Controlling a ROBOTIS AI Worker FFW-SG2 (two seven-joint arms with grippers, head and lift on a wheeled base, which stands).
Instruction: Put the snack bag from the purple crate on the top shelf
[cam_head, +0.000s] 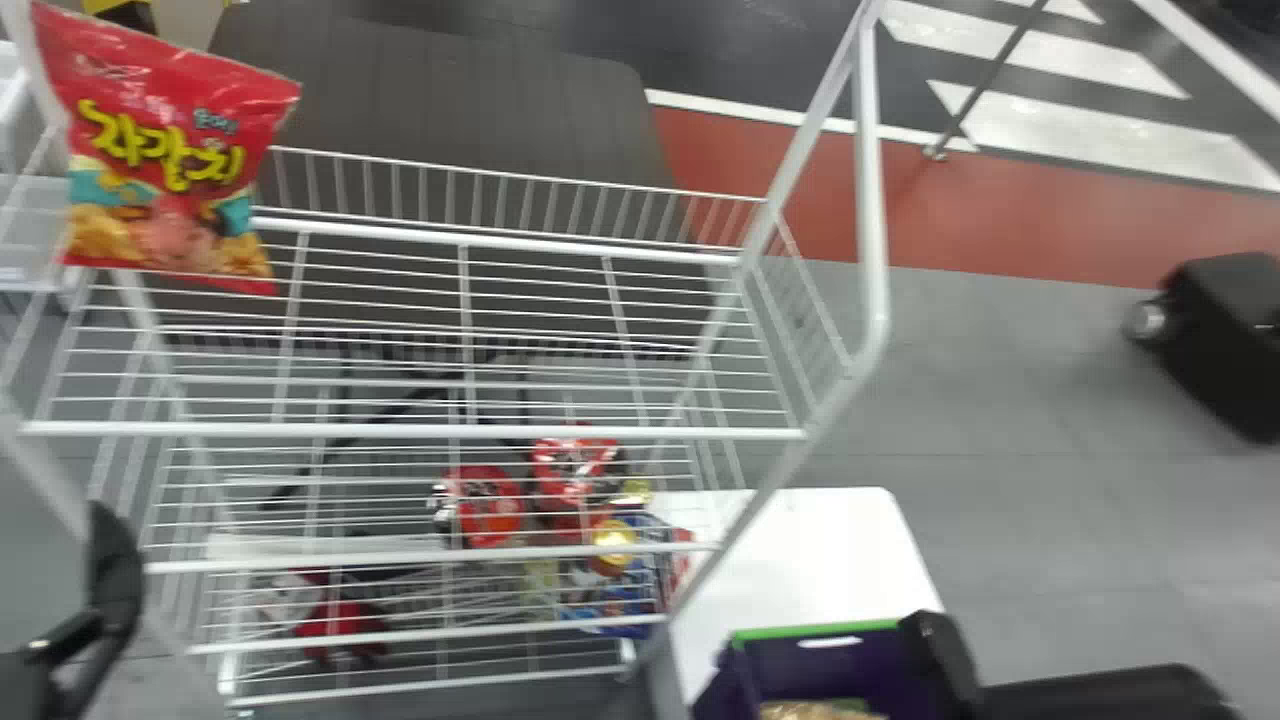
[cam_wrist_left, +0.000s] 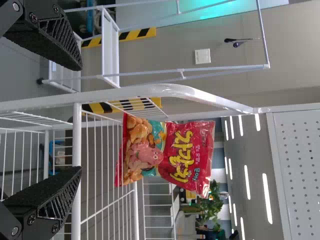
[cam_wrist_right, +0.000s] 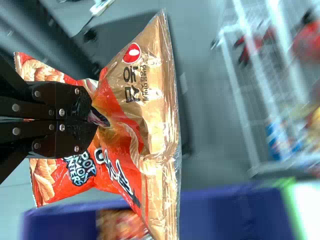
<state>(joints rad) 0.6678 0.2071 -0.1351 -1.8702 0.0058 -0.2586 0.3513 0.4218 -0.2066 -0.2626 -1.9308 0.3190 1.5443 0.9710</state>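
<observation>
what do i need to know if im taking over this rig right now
Left gripper: fingers apart, holding nothing, near the shelf rack's left side.
Right gripper: shut on an orange and gold snack bag, by the purple crate.
Done: that bag is in the right gripper's grasp; a red snack bag stands at the left end of the top shelf.
Left to do: bring the held bag over the top shelf, set it down, let go. I'd keep it well clear of the front rail.
</observation>
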